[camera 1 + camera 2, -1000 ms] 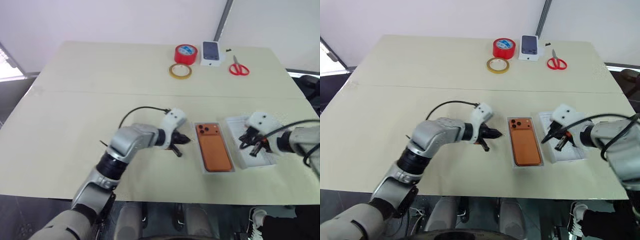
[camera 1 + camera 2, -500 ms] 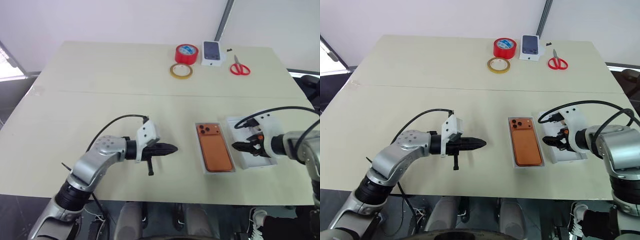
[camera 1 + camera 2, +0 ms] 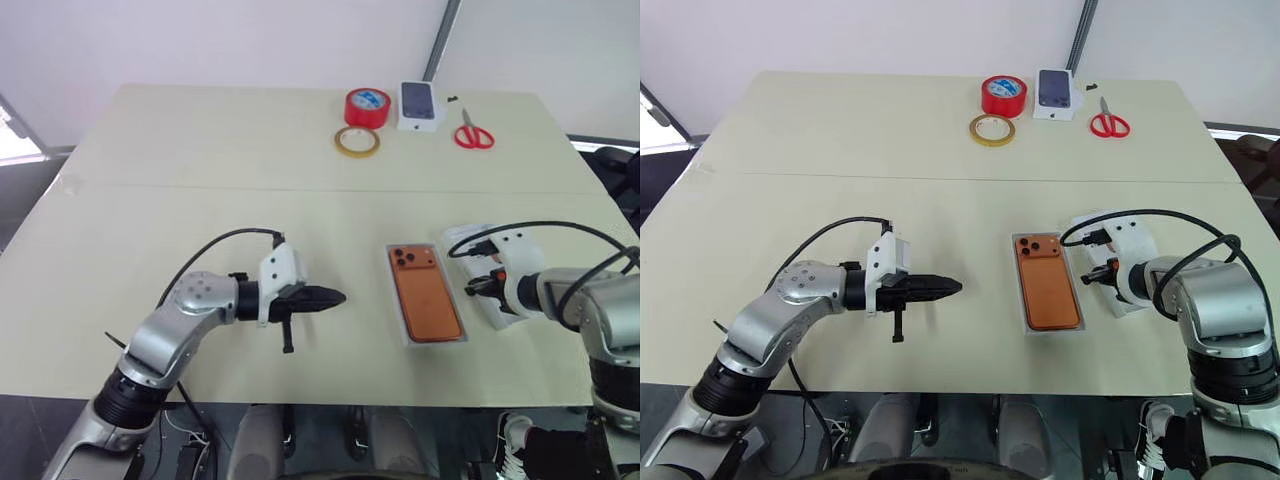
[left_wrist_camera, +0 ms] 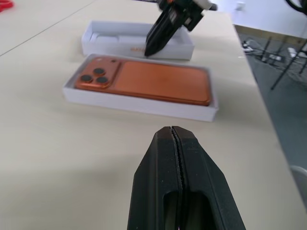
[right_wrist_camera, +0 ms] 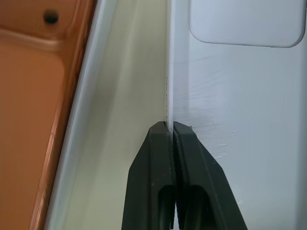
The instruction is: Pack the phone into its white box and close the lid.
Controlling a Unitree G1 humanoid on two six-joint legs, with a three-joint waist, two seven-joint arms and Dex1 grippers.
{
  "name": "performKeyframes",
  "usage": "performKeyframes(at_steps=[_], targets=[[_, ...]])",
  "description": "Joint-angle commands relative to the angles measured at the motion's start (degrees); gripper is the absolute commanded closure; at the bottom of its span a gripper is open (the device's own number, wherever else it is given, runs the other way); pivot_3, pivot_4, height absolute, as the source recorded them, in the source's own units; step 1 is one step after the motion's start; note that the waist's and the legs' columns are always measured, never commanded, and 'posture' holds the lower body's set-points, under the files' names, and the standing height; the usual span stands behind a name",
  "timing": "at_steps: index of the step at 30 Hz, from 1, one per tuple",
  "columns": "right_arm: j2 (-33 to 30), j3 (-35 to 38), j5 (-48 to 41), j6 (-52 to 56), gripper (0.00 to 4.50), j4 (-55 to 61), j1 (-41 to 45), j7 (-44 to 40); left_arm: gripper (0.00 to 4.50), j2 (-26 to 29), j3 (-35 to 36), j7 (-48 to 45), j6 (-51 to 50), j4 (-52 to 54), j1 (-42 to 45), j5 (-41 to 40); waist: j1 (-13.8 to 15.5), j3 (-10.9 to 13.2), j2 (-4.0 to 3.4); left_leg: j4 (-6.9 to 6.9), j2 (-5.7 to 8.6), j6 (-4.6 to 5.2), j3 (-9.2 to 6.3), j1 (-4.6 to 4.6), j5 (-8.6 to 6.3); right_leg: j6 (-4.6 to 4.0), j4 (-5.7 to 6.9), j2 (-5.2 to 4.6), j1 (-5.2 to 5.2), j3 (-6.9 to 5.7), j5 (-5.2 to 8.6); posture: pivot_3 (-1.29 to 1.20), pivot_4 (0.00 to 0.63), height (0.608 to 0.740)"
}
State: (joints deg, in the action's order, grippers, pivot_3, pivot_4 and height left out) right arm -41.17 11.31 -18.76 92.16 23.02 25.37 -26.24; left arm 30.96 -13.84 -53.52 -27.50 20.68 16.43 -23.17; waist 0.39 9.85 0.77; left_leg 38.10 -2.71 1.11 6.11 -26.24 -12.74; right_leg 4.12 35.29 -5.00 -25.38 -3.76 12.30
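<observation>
Left tool (image 3: 335, 296), pressed together, is retreating left; right tool (image 3: 1088, 277) is pinching lid (image 5: 230, 81) wall thinly, risking slipping.

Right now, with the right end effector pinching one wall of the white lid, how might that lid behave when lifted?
Probably light: the lid is thin-walled, hollow cardboard. Held by the right end effector at one wall alone, it may tilt or swing. The thin wall could flex.
</observation>
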Motion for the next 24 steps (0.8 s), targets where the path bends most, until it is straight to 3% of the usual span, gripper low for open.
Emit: performKeyframes(at_steps=[1,5,8,10,11,12,17,23,24], targets=[[2.90,10.51,-7.14,0.34,4.46,-1.34,9.23,-0.08,4.50,-0.48,5.00,3.86,1.90,-1.69,-1.11,0.58,-0.15,0.01,-0.03,0.00,-0.01,0.00,0.00,0.00,0.00,0.01,0.03,0.01,-0.02,0.00,0.00,0.00,0.150,0.740],[7.79,17.33,-32.61,0.34,4.46,-6.31,15.79,5.96,4.50,-0.93,9.23,7.04,2.83,-4.97,-1.84,0.45,-0.15,0.00,-0.01,-0.02,-0.13,0.00,-0.06,0.02,0.00,0.02,0.08,0.21,-0.01,-0.02,0.00,0.00,0.150,0.740],[10.98,16.50,-54.81,0.34,4.46,-9.94,15.57,19.99,4.50,-0.48,9.94,7.14,4.26,-6.95,-1.55,1.30,0.10,0.00,-0.01,-0.07,-0.20,0.00,-0.09,0.03,0.00,0.01,0.10,0.25,0.01,-0.03,-0.01,0.00,0.150,0.740],[5.15,6.52,-83.12,-12.75,4.46,-10.51,9.68,38.49,4.50,-0.40,10.24,6.94,4.79,-7.89,-1.05,1.44,0.40,0.00,-0.01,-0.07,-0.20,0.00,-0.07,0.02,0.00,0.00,0.10,0.21,0.02,-0.01,-0.01,0.00,0.150,0.740],[4.19,2.60,-90.47,-17.75,4.46,-8.84,6.38,43.02,4.50,-0.38,10.35,6.90,4.93,-8.24,-0.76,1.46,0.41,0.00,-0.01,-0.06,-0.16,0.00,-0.07,0.02,0.01,0.00,0.10,0.15,0.05,-0.03,-0.01,0.00,0.150,0.740],[3.99,-0.23,-93.94,-21.45,4.46,-6.74,3.47,45.36,4.50,-0.32,10.39,6.82,5.08,-8.43,-0.58,1.47,0.35,0.00,0.00,-0.06,-0.09,0.00,-0.04,0.02,0.01,0.00,0.07,0.06,0.08,-0.05,0.00,0.00,0.150,0.740],[6.69,-7.07,-94.24,-32.84,4.46,2.94,-9.49,49.73,4.50,-0.02,9.23,5.86,6.22,-8.20,-0.27,2.13,0.19,-0.01,0.00,0.00,-0.04,0.04,0.05,0.04,-0.01,0.04,-0.03,0.00,0.15,0.01,-0.01,0.00,0.150,0.740],[6.10,-7.17,-94.24,-38.23,4.46,4.17,-16.75,54.09,4.50,-3.16,4.87,5.66,5.33,-5.98,0.89,2.35,0.39,-0.11,0.11,0.01,-0.05,0.04,0.03,0.19,-0.01,0.03,-0.06,0.01,0.30,0.01,0.00,0.00,0.150,0.740],[5.39,-6.96,-94.24,-38.14,4.20,3.73,-16.66,54.33,4.50,-3.86,3.91,5.83,5.33,-5.93,1.18,2.73,0.37,-0.11,0.11,0.01,-0.06,0.05,0.02,0.27,-0.02,0.02,-0.09,0.02,0.39,0.00,0.01,0.00,0.150,0.740]])
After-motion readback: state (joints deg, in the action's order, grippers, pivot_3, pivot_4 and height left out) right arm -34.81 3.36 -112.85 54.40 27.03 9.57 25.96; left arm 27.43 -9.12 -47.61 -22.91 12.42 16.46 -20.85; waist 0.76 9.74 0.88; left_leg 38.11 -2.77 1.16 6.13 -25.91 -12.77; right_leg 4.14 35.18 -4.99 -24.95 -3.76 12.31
